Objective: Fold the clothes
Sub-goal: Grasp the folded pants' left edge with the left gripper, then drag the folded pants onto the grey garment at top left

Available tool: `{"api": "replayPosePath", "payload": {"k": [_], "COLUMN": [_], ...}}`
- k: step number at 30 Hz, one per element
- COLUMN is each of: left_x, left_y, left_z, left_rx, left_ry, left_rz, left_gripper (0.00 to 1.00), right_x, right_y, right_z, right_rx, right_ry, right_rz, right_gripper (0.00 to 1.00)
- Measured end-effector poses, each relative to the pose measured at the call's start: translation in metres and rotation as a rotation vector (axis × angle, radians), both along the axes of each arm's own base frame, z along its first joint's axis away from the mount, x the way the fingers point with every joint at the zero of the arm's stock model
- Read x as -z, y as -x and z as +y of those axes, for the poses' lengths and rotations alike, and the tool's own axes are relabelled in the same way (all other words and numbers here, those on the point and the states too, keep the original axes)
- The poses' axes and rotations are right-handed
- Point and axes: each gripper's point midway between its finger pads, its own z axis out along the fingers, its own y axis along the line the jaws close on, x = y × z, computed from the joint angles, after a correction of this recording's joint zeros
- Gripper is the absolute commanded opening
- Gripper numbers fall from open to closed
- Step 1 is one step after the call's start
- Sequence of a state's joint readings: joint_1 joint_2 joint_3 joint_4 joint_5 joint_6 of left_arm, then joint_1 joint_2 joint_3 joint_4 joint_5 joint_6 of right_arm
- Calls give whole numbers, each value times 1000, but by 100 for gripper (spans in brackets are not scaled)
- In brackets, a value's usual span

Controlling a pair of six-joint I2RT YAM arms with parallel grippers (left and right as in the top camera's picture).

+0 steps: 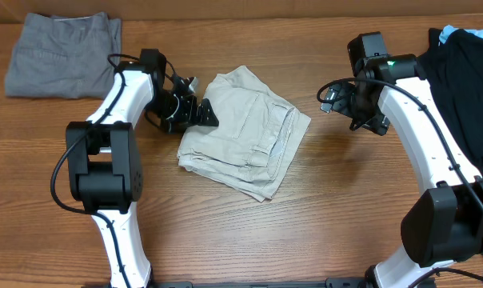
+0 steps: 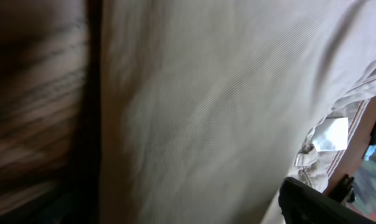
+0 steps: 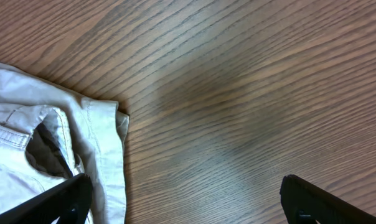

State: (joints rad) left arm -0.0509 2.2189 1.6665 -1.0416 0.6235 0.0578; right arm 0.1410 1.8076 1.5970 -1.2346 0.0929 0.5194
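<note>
- While fabric is filling its camera, the left gripper [image 1: 203,114] is touching the khaki shorts [image 1: 245,132] lying mid-table; it is not pinching them yet.
- White tag [image 2: 333,134] is showing no legible writing.
- Right gripper [image 3: 183,198] is hovering, fingers spread.

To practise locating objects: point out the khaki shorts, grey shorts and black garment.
khaki shorts [image 1: 249,128]: overhead view, middle of the folded pile
grey shorts [image 1: 61,52]: overhead view, centre of the cloth
black garment [image 1: 473,88]: overhead view, upper middle
</note>
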Motion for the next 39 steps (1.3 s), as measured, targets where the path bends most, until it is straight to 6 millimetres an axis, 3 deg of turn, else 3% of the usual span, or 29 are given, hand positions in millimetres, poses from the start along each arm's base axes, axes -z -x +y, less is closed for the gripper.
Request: {"api": "replayPosePath", "payload": {"k": [1, 3, 7, 8, 16, 21, 28, 39], "left_x": [2, 6, 8, 7, 3, -13, -49, -106], "left_y": [2, 4, 4, 4, -3, -33, -87, -136], "left_z": [-2, -4, -8, -10, -13, -2, 45, 134], "left_rx": [4, 4, 20, 22, 21, -27, -176, -374], "left_ry": [7, 21, 46, 54, 67, -5, -141, -324], "left_rz": [8, 23, 20, 14, -7, -71, -211, -398], "left_gripper": [92, 74, 8, 4, 4, 4, 4, 4], "right_x": [0, 0, 0, 0, 0, 0, 0, 0], "right_y": [0, 0, 0, 0, 0, 0, 0, 0], "right_z": [0, 0, 0, 0, 0, 0, 0, 0], "right_rx": [0, 0, 0, 0, 0, 0, 1, 0], "right_ry": [0, 1, 0, 0, 0, 0, 0, 0], "right_rz": [0, 0, 0, 0, 0, 0, 0, 0], "right_gripper": [100, 100, 100, 100, 100, 100, 100, 100]}}
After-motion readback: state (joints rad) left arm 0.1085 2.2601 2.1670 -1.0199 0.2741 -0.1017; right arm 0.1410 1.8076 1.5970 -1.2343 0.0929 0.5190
